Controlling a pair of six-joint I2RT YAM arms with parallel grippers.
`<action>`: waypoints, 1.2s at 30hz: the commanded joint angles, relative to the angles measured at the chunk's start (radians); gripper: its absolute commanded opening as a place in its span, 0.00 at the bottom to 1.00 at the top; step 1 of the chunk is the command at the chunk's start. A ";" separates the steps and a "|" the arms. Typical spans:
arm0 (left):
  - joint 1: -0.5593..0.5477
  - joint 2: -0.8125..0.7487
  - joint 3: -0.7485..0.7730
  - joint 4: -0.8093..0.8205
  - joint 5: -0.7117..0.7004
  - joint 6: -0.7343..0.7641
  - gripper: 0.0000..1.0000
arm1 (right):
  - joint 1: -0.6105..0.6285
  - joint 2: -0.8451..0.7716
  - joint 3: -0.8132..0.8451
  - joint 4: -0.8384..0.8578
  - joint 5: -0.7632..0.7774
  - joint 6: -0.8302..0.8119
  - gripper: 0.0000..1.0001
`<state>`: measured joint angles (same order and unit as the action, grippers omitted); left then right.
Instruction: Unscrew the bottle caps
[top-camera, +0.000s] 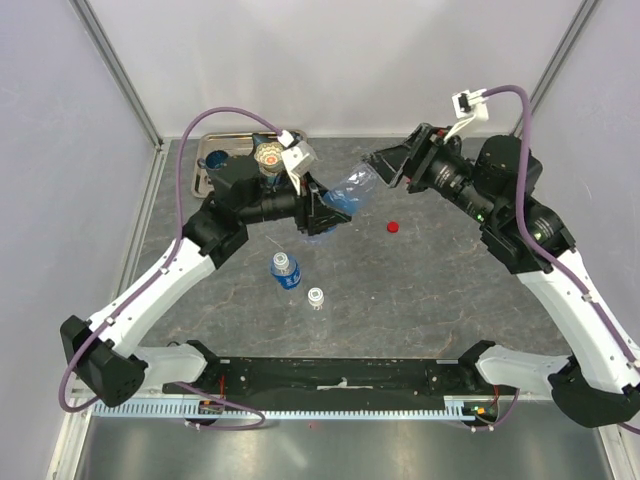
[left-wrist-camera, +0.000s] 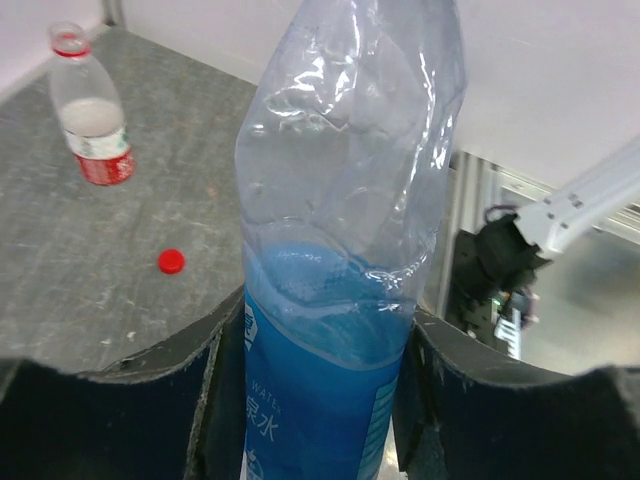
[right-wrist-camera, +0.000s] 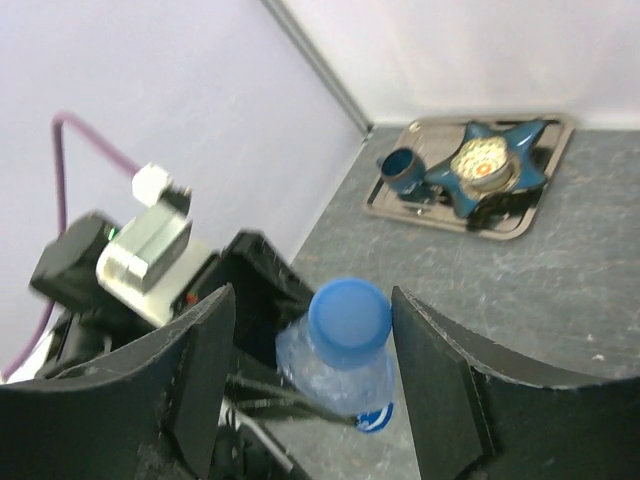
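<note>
The grey bench (top-camera: 420, 300) carries everything, and the landmark is the big blue-labelled bottle (left-wrist-camera: 340, 250) held above its middle. The left pincer (left-wrist-camera: 322, 390) is clamped on that bottle's labelled lower body, a finger pressed against each side. The clear upper part is crumpled and leans toward the right arm. The right pincer (right-wrist-camera: 312, 305) stands at the bottle's neck with its jaws apart, one on each side of the blue cap (right-wrist-camera: 349, 310) and touching neither side. That cap sits on the neck.

Well away from the big bottle, at the far left corner, lies a metal tray (right-wrist-camera: 552, 150). It holds a blue star-shaped dish (right-wrist-camera: 487, 165) and a dark blue mug (right-wrist-camera: 403, 170) beside it.

A red-labelled bottle (left-wrist-camera: 90, 120) stands upright on the bench, apart from the big bottle, with an open neck. Nearer the arm bases than the big bottle stands a small blue-labelled bottle (top-camera: 286, 272). Just beside that stands a tiny plain bottle (top-camera: 316, 298) with a white cap on it.

The red cap (top-camera: 393, 226) lies alone on the bench near the big bottle's neck end, touching nothing.
</note>
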<state>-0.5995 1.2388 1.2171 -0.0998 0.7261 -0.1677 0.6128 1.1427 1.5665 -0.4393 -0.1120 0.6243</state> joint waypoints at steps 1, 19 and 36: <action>-0.118 -0.050 -0.016 0.008 -0.387 0.128 0.50 | 0.001 -0.002 0.049 0.033 0.158 0.005 0.70; -0.302 -0.110 -0.128 0.161 -0.809 0.224 0.45 | 0.001 0.061 0.017 -0.004 0.232 0.005 0.66; -0.304 -0.107 -0.134 0.166 -0.807 0.223 0.45 | 0.005 0.074 -0.029 0.024 0.180 0.014 0.63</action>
<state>-0.8982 1.1416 1.0737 0.0017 -0.0608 0.0242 0.6128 1.2129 1.5532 -0.4343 0.0841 0.6331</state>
